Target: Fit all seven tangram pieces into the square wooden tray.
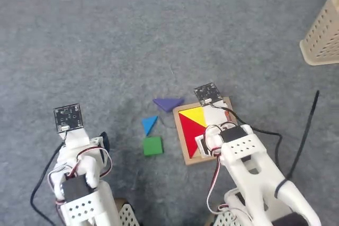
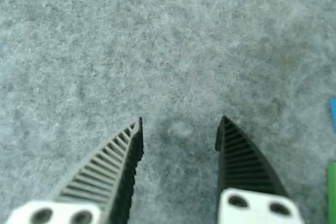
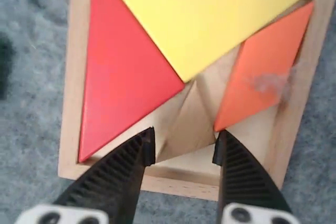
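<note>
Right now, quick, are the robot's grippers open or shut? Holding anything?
Left gripper: open, holding nothing.
Right gripper: closed, holding a small tan triangle, above the wooden tray.

The tray (image 3: 68, 77) was pale bare wood. In it sat a red triangle (image 1: 188, 125), a yellow triangle (image 1: 195, 114) and an orange piece (image 3: 260, 72). On the mottled grey carpet (image 1: 132, 41) lay a purple triangle (image 1: 168, 103), a blue triangle (image 1: 150, 124) and a green square (image 1: 153, 146) (all plain, flat colours). The left gripper (image 2: 181, 120) and right gripper (image 3: 185, 131) had black ridged fingers (image 2: 121, 166) on white mounts. The basket (image 1: 323, 35) was beige with rows of slots.
</note>
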Tool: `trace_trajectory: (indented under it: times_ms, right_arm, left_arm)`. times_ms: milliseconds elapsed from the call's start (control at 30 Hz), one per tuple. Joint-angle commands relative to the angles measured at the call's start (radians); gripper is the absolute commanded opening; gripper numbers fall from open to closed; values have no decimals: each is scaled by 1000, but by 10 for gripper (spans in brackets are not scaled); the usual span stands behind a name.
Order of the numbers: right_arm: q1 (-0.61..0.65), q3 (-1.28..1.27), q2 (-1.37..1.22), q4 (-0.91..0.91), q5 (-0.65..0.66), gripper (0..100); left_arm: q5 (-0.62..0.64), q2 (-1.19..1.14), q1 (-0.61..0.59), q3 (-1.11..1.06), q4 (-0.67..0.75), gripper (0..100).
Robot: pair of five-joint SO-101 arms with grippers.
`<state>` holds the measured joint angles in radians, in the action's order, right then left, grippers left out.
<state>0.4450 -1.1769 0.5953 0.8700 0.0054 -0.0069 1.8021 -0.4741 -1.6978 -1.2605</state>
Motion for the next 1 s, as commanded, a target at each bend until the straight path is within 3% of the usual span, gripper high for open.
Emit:
trace_trajectory:
  times_ms: [0,300,700,967]
  right_arm:
    - [25,32,62,12,44,190]
    - [93,-9,61,10,46,190]
    - [94,-34,61,16,48,190]
    - [47,-48,61,19,117,190]
  left_arm:
    - [-6,20,-5,13,-3,216]
    - [-6,20,-5,13,-3,216]
    - [-6,20,-5,13,-3,216]
    - [-6,20,-5,13,-3,216]
